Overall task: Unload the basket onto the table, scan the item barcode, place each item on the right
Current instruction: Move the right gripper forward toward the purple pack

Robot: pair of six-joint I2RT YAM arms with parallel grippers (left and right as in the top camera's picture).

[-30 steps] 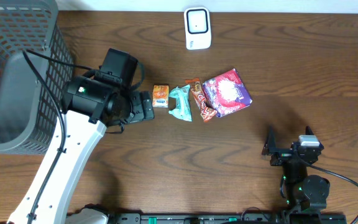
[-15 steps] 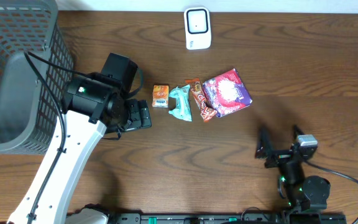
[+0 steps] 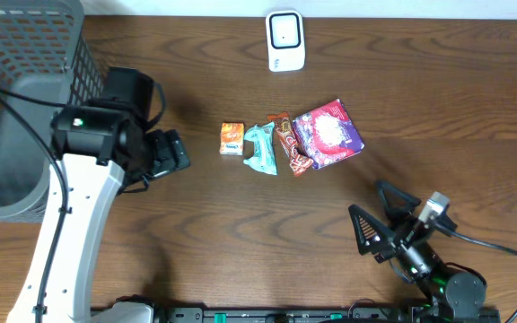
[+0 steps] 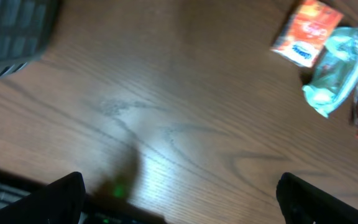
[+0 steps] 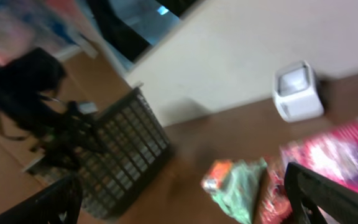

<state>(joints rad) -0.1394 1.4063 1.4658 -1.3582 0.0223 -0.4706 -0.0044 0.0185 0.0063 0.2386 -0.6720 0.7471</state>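
Left end effector [image 3: 167, 154] withdrew leftward from orange packet [image 3: 232, 138].

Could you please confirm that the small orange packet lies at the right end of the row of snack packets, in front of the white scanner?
Not quite: the small orange packet lies at the left end of the row, as the overhead view shows. The pink and purple bag is the one at the right end. The row does lie in front of the white scanner.

Left pincer [image 3: 179, 154] farther from orange packet [image 3: 232, 138]
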